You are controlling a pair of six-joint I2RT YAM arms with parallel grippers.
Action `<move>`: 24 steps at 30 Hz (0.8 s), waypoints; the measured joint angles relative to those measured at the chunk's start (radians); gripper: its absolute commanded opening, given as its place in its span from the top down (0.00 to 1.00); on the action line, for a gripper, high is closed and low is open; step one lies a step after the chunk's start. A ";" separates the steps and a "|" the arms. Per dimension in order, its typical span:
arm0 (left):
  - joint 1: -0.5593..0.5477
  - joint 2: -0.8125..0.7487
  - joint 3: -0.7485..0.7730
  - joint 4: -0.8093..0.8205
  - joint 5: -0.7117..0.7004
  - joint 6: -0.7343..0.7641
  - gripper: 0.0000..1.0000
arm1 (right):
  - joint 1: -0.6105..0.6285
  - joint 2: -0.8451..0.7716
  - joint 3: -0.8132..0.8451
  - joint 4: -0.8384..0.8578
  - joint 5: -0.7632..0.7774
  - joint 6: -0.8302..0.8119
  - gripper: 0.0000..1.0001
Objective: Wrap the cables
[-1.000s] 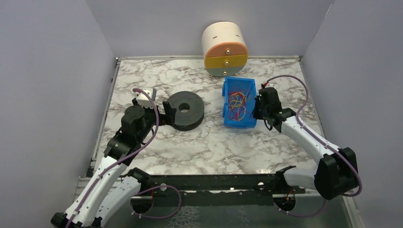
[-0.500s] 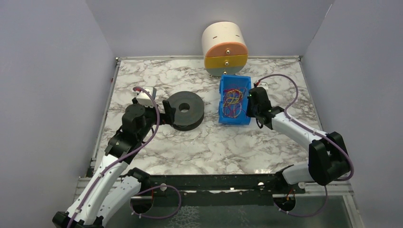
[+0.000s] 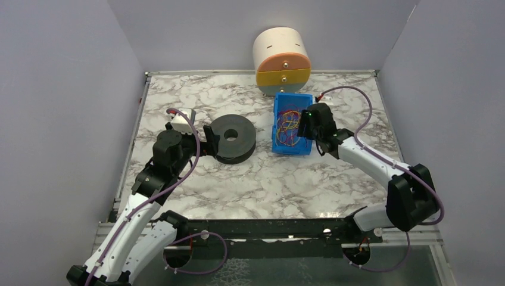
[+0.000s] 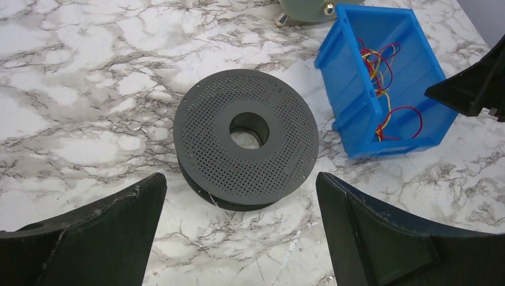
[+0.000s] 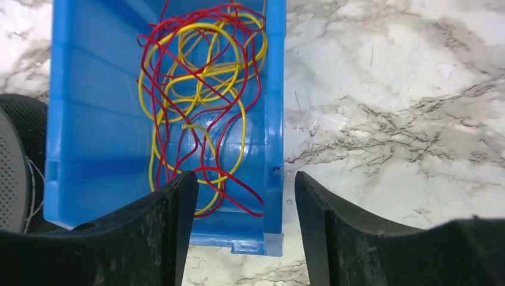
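Note:
The cables are thin red wires tangled with yellow ones in loose loops inside a blue bin. My right gripper is open at the bin's near right corner. One finger is over the bin's inside and the other over the table, with the bin's right wall between them and nothing gripped. In the top view the cables lie just left of that gripper. A black perforated spool lies flat left of the bin. My left gripper stands wide open just short of it.
A round cream drawer unit with orange, yellow and grey fronts stands at the back, close behind the bin. A fine white thread trails from the spool onto the marble table. Purple walls close in both sides.
The right arm shifted the blue bin a little left and back, then its jaws opened off the bin's wall. The left arm and spool stayed put.

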 measured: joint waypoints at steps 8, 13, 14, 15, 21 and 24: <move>0.004 0.000 0.000 0.000 0.004 0.000 0.01 | 0.000 -0.071 0.117 -0.028 0.013 -0.051 0.34; 0.004 0.002 0.000 0.000 0.012 0.000 0.01 | 0.000 -0.065 0.207 -0.025 -0.017 -0.068 0.36; 0.004 0.002 0.000 0.000 0.014 0.000 0.01 | 0.000 -0.055 0.221 -0.025 -0.029 -0.068 0.37; 0.004 0.003 0.000 0.000 0.016 0.000 0.01 | 0.000 -0.044 0.233 -0.025 -0.043 -0.069 0.37; 0.004 0.003 0.000 0.001 0.019 0.000 0.01 | 0.000 0.129 0.362 -0.040 -0.146 -0.070 0.41; 0.004 0.002 0.000 0.001 0.021 0.000 0.01 | 0.000 0.211 0.391 -0.052 -0.171 -0.078 0.43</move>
